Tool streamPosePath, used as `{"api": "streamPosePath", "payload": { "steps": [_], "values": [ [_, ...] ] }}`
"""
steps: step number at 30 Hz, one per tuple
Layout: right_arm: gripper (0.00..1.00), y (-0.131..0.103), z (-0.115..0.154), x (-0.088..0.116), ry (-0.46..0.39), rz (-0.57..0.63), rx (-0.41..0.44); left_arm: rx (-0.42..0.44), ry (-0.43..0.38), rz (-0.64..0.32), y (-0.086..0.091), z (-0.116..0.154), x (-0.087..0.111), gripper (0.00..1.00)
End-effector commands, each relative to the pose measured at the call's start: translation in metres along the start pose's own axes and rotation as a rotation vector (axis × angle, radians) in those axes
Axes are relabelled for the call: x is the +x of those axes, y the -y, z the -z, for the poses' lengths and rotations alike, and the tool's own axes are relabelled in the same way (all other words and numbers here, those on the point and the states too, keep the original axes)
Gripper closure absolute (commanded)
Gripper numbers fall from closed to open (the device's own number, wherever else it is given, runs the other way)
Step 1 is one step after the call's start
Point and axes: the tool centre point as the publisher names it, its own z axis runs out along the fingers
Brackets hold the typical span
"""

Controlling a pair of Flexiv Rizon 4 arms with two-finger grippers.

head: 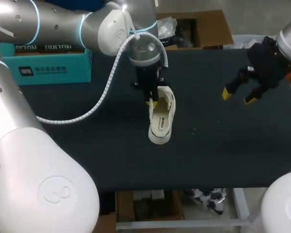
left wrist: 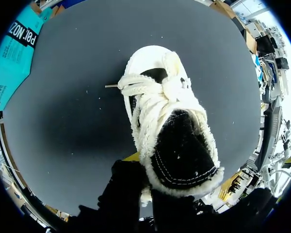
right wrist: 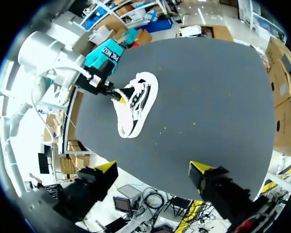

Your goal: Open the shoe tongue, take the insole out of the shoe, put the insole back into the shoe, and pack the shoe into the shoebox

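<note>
The dark counter (head: pixel 223 145) carries a teal shoebox (head: pixel 48 68) at its far left edge. Near the middle I see the white shoe (head: pixel 162 119), toe pointing away from my left gripper (head: pixel 153 101), which is clamped on its tongue edge. My right gripper (head: pixel 238 96) hangs wide open and holds nothing, well apart to the right.

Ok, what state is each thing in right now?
shoe: laced up, held by its tongue edge
left gripper: shut on the shoe
right gripper: open, holding nothing
shoebox: cannot tell whether it is open or lidded
</note>
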Motion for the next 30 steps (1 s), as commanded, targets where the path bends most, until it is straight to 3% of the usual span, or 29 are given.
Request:
{"api": "streamPosePath", "payload": {
  "steps": [1, 6, 11, 14, 20, 21, 24, 30],
  "values": [
    [0.0, -0.001, 0.002, 0.0, -0.002, 0.0, 0.008, 0.028, 0.008, -0.001, -0.009, 0.006, -0.002, 1.0],
    [0.0, -0.001, 0.002, 0.0, -0.002, 0.0, 0.008, 0.081, -0.028, -0.046, -0.013, 0.01, -0.01, 1.0],
    [0.0, -0.001, 0.002, 0.0, -0.002, 0.0, 0.008, 0.098, -0.078, -0.173, -0.009, 0.019, -0.021, 1.0],
    [0.0, 0.002, 0.014, 0.003, 0.06, 0.199, 0.01, 0.103, -0.118, -0.275, -0.004, 0.031, -0.028, 1.0],
    [0.0, 0.003, 0.03, -0.002, 0.132, 0.514, 0.06, 0.127, -0.113, -0.481, 0.01, 0.058, -0.04, 1.0],
    [0.0, 0.004, 0.032, -0.002, 0.138, 0.56, 0.063, 0.141, -0.092, -0.554, 0.011, 0.062, -0.041, 1.0],
    [0.0, 0.003, 0.037, 0.0, 0.207, 0.647, 0.11, 0.149, -0.066, -0.641, 0.015, 0.078, -0.043, 1.0],
    [0.0, -0.001, 0.044, -0.005, 0.237, 0.791, 0.153, 0.146, -0.023, -0.831, 0.015, 0.108, -0.044, 1.0]
  ]
}}
